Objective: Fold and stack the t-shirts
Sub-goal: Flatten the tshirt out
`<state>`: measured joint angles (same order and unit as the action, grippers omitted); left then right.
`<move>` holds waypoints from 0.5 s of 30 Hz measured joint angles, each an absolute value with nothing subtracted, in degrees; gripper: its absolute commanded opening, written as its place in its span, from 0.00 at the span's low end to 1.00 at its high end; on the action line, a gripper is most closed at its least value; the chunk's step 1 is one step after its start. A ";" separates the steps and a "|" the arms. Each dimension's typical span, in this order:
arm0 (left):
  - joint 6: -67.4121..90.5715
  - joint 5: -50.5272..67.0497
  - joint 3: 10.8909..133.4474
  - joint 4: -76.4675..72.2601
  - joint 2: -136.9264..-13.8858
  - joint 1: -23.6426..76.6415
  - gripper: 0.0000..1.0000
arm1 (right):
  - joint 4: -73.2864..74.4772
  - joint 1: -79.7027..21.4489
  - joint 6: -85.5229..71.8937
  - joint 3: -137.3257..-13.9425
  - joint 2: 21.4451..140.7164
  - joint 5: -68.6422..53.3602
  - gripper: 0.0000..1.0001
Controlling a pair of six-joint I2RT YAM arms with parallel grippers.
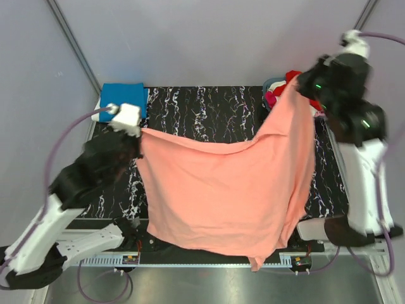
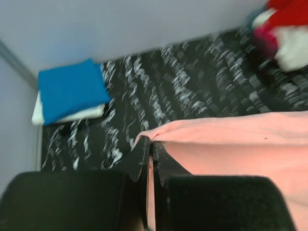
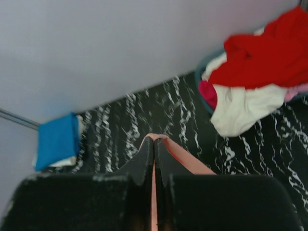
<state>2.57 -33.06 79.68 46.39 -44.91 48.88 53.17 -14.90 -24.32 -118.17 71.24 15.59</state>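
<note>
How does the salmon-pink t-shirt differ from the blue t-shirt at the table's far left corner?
The salmon-pink t-shirt hangs unfolded, pinched by the left gripper and right gripper; the blue t-shirt lies folded on a white cloth. The pink one spans most of the table; the blue one only a corner. Both are plain.

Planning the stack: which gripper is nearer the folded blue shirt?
Left. The left gripper is close beside the blue shirt; the right gripper is across the table by the clothes pile. Both grip the pink shirt.

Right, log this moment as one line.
left gripper: shut on salmon-pink t-shirt | right gripper: shut on it | state: spread over table | blue t-shirt: folded, far-left corner
</note>
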 measured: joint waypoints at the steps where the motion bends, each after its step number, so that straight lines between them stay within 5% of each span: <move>1: 2.44 -32.97 77.80 46.02 -47.53 46.59 0.00 | 53.01 -14.90 -24.58 -117.05 75.94 15.53 0.00; 6: 2.52 -22.28 74.70 41.54 -67.99 22.04 0.00 | 50.04 -14.68 -26.57 -118.26 103.90 15.55 0.03; 9: 3.57 -19.40 82.30 42.48 -86.37 13.19 0.36 | 55.07 -13.98 -27.44 -135.79 126.19 13.80 0.97; 10: 4.49 -18.83 87.68 44.18 -93.60 11.29 0.49 | 56.31 -13.50 -27.31 -145.51 135.09 12.23 1.00; 11: 5.28 -18.70 92.66 44.82 -99.98 9.85 0.90 | 58.00 -12.97 -26.70 -155.28 142.93 10.66 1.00; 13: 7.22 -18.63 99.61 46.33 -108.95 8.12 0.99 | 59.81 -12.16 -26.61 -164.66 151.92 8.34 1.00; 15: 8.69 -18.39 100.88 48.21 -111.68 7.53 0.99 | 60.29 -11.49 -26.61 -157.14 151.15 6.94 1.00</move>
